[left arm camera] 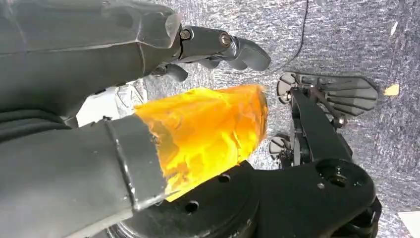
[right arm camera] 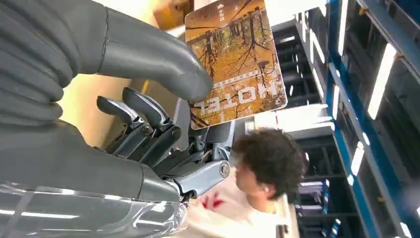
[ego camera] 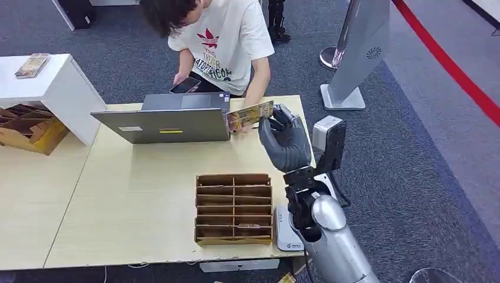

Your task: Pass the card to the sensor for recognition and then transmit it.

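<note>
My right hand (ego camera: 286, 141) is raised over the table's far right side and pinches a card (ego camera: 250, 115) by one end. The card carries an autumn forest picture and the word HOTEL (right arm camera: 237, 59), with my thumb (right arm camera: 148, 54) pressed on its face. Its other end is free in the air. A small white sensor box (ego camera: 287, 229) lies at the table's front edge, right of the wooden organizer. My left hand (left arm camera: 148, 74) hangs over carpet with nothing in it, its thumb (left arm camera: 208, 129) wrapped in orange tape.
A grey laptop (ego camera: 165, 121) stands open at the table's (ego camera: 135, 194) far side, a person (ego camera: 218, 41) bent over behind it holding a phone (ego camera: 186, 85). A wooden slotted organizer (ego camera: 234, 207) sits near the front. A white cabinet (ego camera: 53, 88) and another organizer (ego camera: 26, 130) are at left.
</note>
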Available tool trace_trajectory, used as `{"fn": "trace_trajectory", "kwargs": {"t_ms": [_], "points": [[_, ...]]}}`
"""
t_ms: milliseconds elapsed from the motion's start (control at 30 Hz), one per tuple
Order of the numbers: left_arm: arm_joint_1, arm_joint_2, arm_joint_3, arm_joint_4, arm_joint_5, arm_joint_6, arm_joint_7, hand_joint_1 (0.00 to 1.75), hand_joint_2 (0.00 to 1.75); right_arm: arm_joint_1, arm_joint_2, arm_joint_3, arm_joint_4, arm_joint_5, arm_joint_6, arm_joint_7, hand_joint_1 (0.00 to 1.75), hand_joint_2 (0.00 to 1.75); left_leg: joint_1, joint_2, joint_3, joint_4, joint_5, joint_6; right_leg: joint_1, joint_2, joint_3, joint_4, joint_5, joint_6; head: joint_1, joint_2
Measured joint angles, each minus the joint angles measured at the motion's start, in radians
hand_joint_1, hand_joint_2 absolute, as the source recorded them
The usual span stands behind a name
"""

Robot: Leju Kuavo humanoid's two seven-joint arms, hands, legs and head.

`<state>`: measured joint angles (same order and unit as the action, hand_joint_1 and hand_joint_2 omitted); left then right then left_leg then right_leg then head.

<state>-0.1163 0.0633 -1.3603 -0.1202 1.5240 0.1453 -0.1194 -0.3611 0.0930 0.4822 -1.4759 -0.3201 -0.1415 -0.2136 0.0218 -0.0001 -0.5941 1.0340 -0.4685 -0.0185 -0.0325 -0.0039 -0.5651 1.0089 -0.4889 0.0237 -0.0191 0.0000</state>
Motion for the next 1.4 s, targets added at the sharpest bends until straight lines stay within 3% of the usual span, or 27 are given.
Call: {"fn": "trace_trajectory", "kwargs": {"t_ms": [167,633,900,1267,1400], "points": [[0.008,0.005,0.015,-0.005,0.0,0.002,-0.002,0.0,0.0,0.03,-0.033,0.0,-0.003,-0.055,0.041,0.011,1.75,1.75,0.0,0.0,0.0,0.0,0.0,0.0,0.0,0.0,0.0,0.0,0.0,0.0,0.0,0.0],[0.045,0.029,0.055,-0.008,0.0,-0.023,-0.018,0.0,0.0,0.113,-0.144,0.019,0.035,-0.25,0.246,0.109,1.75,1.75,0.0,0.0,0.0,0.0,0.0,0.0,0.0,0.0,0.0,0.0,0.0,0.0,0.0,0.0],[0.055,0.044,0.071,-0.008,0.0,-0.032,-0.018,0.0,0.0,0.129,-0.211,0.027,0.057,-0.264,0.266,0.133,1.75,1.75,0.0,0.0,0.0,0.0,0.0,0.0,0.0,0.0,0.0,0.0,0.0,0.0,0.0,0.0],[0.061,0.049,0.086,-0.008,0.0,-0.038,-0.018,0.0,0.0,0.133,-0.259,0.028,0.072,-0.246,0.263,0.126,1.75,1.75,0.0,0.0,0.0,0.0,0.0,0.0,0.0,0.0,0.0,0.0,0.0,0.0,0.0,0.0],[0.064,0.049,0.091,-0.008,0.0,-0.044,-0.018,0.0,0.0,0.131,-0.304,0.009,0.072,-0.216,0.273,0.128,1.75,1.75,0.0,0.0,0.0,0.0,0.0,0.0,0.0,0.0,0.001,0.0,0.0,0.0,0.0,0.0]]}}
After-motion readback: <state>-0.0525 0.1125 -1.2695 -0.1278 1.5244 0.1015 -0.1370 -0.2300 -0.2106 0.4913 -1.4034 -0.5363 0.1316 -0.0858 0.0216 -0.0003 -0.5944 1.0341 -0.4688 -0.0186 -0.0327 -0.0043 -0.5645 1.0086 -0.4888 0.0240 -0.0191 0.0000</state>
